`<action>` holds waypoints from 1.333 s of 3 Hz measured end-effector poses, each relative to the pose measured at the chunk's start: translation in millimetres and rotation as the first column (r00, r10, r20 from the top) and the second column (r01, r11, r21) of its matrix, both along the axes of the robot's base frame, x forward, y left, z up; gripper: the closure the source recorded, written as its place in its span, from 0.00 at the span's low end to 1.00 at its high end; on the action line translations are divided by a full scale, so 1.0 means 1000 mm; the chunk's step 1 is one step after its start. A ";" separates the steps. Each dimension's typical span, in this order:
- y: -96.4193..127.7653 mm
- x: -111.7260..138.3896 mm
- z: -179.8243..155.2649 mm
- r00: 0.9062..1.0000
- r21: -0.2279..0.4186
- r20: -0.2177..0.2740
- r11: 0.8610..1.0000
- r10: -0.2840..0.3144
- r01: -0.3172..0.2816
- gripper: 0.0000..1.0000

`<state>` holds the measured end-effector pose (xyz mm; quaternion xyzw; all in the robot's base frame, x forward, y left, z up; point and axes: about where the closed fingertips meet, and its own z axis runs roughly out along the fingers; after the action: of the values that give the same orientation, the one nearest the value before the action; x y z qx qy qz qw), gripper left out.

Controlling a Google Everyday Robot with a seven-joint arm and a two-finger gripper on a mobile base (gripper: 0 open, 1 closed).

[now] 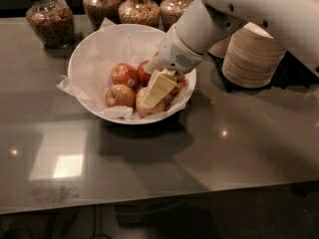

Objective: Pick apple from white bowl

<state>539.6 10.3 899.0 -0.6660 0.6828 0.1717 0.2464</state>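
Gripper down inside white bowl, in its right half, on grey table.
Contents of bowl: crinkled paper lining; front apple directly beneath gripper, seemingly touching it; left apple, upper apple and rear apple clustered just beside. Gripper part open; any hold on fruit: cannot be told. Behind bowl: four filled glass jars. Right of bowl, apart: stack of tan paper bowls.

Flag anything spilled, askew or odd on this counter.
Nothing stands out. The apples sit inside the white bowl, its paper liner droops over the left rim, the jars behind stand upright, and the gripper is down among the right-hand apples.
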 end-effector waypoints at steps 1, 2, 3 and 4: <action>0.001 -0.001 -0.003 1.000 0.000 -0.008 1.000 0.001 -0.001 0.37; -0.002 -0.008 -0.006 1.000 -0.010 -0.022 1.000 -0.012 0.012 0.36; -0.002 -0.009 -0.006 1.000 -0.012 -0.023 1.000 -0.011 0.010 0.36; 0.006 -0.016 0.006 1.000 -0.031 -0.004 0.999 0.017 -0.018 0.33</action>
<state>523.3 16.0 905.2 -0.6754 0.6801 0.1646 0.2331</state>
